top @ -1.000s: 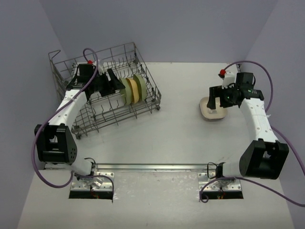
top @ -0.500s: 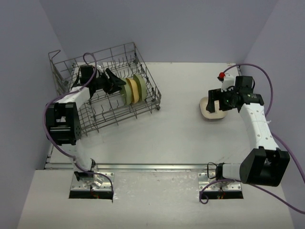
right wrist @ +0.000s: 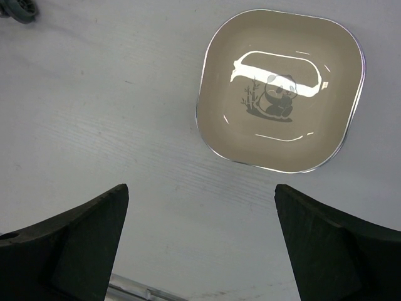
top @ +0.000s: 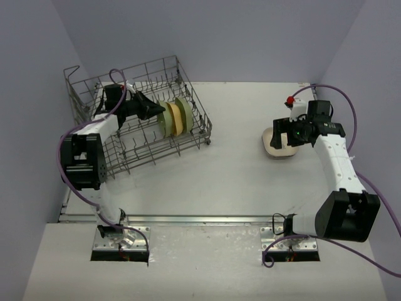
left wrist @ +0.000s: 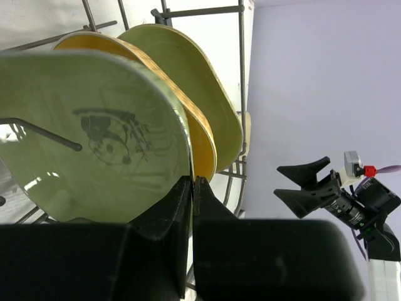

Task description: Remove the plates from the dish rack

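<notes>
Over the last second the left arm has swung its elbow in towards the dish rack [top: 119, 150], and the left hand [top: 150, 111] has gone from spread to pinched shut. Its two fingers now meet on the upper rim of the green plate [left wrist: 94, 138], the nearest of three standing on edge between the tines. Just behind it stands the yellow plate [left wrist: 203, 147], then the olive plate [left wrist: 210, 88], all three close together at the right end of the rack. The rest of the rack holds no plates that I can see.

Across the bare middle of the desk [top: 213, 182], the right hand [top: 280, 135] hovers above a stack of plates [top: 279, 152] lying flat, its fingers as wide apart as they go and holding nothing. The tan plate [right wrist: 279, 88] with a panda print lies on top.

By my reading the job is past halfway: the stack is the finished part, and three plates remain, the green one gripped but not yet lifted out.

The overhead view gives the layout but hides the left grip behind the hand's own body. The left wrist view alone shows the fingers closed on the rim. The right wrist view alone shows the panda and the gap between hand and plate. How many plates lie in the stack I cannot tell.
</notes>
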Controlling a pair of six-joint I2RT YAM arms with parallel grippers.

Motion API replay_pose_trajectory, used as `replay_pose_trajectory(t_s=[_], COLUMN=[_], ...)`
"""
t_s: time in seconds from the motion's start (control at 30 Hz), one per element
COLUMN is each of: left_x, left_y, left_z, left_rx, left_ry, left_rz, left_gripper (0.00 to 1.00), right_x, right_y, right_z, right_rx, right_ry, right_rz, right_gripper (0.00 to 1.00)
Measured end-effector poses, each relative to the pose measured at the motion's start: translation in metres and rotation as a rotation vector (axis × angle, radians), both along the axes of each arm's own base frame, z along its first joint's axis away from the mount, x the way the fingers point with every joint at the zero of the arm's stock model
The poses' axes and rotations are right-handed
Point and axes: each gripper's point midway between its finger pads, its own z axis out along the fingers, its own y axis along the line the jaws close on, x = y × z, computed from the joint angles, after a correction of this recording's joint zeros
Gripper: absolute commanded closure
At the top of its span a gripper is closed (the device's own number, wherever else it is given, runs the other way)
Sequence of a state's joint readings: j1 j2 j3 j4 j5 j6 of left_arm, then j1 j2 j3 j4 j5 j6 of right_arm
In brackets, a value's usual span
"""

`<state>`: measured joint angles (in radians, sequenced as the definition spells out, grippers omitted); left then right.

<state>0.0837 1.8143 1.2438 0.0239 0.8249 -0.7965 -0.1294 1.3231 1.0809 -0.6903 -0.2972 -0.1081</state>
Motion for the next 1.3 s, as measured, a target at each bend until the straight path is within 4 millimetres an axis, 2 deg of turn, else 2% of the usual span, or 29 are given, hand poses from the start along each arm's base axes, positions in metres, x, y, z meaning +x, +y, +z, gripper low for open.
replay_pose_trajectory(t_s=[0.2,0.3,0.43,0.63,0.73,0.87,1.0,1.1,1.13,1.23,1.3], left_x=[-0.004,-0.008,-0.015,-0.041,-0.051,-0.054,-0.056,-0.066,-0.071,-0.093,-0.125], left_y=[-0.003,-0.005,-0.011,-0.022,-0.025,-0.030,-0.038,-0.053,-0.064,-0.098,-0.125], left_z=[0.006,0.018,0.056,0.121,0.139,0.161,0.184,0.185,0.178,0.146,0.122], left_rx=[-0.028,-0.053,-0.135,-0.273,-0.285,-0.202,0.008,0.174,0.237,0.474,0.617], left_ry=[0.008,-0.001,-0.073,-0.198,-0.243,-0.323,-0.468,-0.567,-0.592,-0.654,-0.714], left_rz=[-0.016,-0.027,-0.060,-0.154,-0.204,-0.272,-0.338,-0.401,-0.431,-0.526,-0.642], left_gripper=[1.00,1.00,1.00,1.00,1.00,1.00,1.00,1.00,1.00,1.00,1.00], right_x=[0.000,0.000,0.000,0.000,0.000,-0.001,0.000,0.006,0.008,0.012,0.014], right_y=[0.000,0.000,0.000,0.001,0.001,0.003,0.010,0.014,0.016,0.022,0.027], right_z=[0.000,0.000,0.000,0.000,0.001,0.008,0.022,0.041,0.048,0.067,0.078], right_rx=[0.000,0.001,0.002,0.005,0.004,0.014,0.057,0.085,0.099,0.141,0.169], right_ry=[0.001,0.001,0.001,0.001,-0.004,-0.023,-0.039,-0.075,-0.085,-0.113,-0.130], right_rz=[0.000,0.001,0.001,-0.001,-0.001,-0.003,-0.007,-0.006,-0.006,-0.002,0.004], right_gripper=[0.01,0.01,0.01,0.01,0.01,0.01,0.01,0.01,0.01,0.01,0.01])
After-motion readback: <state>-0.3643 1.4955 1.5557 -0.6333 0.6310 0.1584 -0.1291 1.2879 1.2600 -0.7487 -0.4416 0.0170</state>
